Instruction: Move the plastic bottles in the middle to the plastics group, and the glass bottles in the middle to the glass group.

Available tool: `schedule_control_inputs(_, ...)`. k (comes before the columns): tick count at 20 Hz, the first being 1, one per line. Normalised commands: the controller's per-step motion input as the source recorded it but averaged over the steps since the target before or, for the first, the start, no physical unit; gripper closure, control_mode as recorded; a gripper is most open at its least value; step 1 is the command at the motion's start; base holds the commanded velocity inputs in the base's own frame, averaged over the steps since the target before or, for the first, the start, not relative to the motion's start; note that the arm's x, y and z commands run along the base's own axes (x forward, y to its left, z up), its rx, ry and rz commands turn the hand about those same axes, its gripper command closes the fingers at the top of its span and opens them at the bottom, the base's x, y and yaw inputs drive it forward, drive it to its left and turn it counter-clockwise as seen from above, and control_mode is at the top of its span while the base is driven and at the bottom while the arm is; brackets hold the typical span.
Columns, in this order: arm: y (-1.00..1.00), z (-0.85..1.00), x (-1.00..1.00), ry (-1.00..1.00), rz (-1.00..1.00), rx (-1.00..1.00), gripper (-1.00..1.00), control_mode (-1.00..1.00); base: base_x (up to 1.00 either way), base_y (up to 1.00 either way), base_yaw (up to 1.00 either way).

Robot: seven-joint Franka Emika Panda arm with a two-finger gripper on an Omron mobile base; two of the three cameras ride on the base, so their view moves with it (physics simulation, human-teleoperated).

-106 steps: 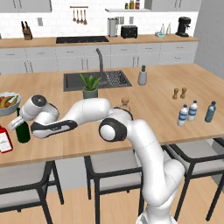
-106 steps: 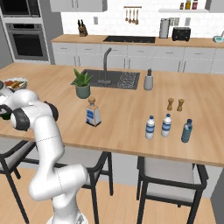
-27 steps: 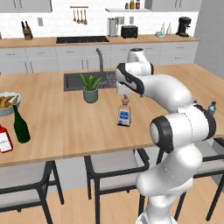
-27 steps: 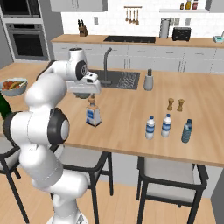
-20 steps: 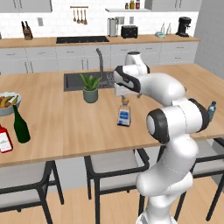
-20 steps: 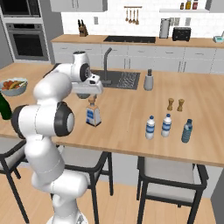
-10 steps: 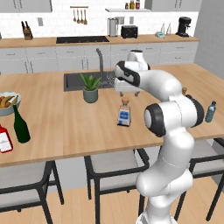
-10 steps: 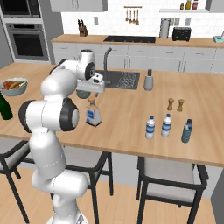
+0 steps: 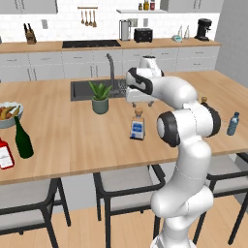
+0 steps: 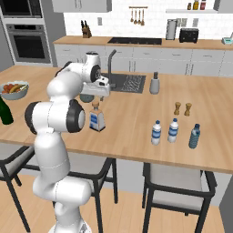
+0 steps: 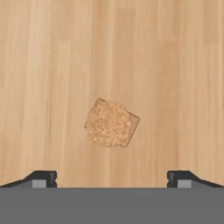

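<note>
The squat square clear bottle [image 9: 137,128] with a blue label and tan stopper stands in the middle of the island [image 9: 72,140]. My gripper [image 9: 144,103] hangs open just above it, pointing straight down. In the hand view the cork top [image 11: 108,124] lies between and beyond my two fingertips [image 11: 41,178], well apart from both. The same bottle [image 10: 96,119] sits under my gripper [image 10: 95,98] in the right base view. The tall green wine bottle [image 9: 22,138] stands at the far left beside the short red bottle [image 9: 5,154]. Three small plastic water bottles [image 10: 173,130] stand together at the right.
A potted plant [image 9: 100,97] and the sink [image 10: 127,83] lie behind the squat bottle. A fruit bowl [image 9: 7,114] sits behind the green bottle. Two brown pepper mills [image 10: 182,108] and a grey canister [image 10: 154,85] stand behind the water bottles. Chairs [image 9: 126,181] line the near edge.
The arm swung from the left end, where the green bottle stands by the red one, to above the squat bottle. Over the last second the hand settled over its stopper, jaws open.
</note>
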Motion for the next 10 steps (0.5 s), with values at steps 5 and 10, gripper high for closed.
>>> schedule_control_inputs(5,0.00,-0.34,0.29,0.00,0.00,0.00,-1.00,-1.00,0.00,0.00,0.00)
schedule_control_inputs(10,0.00,-0.23,0.11,-0.04,0.00,0.00,-1.00,-1.00,0.00,0.00,0.00)
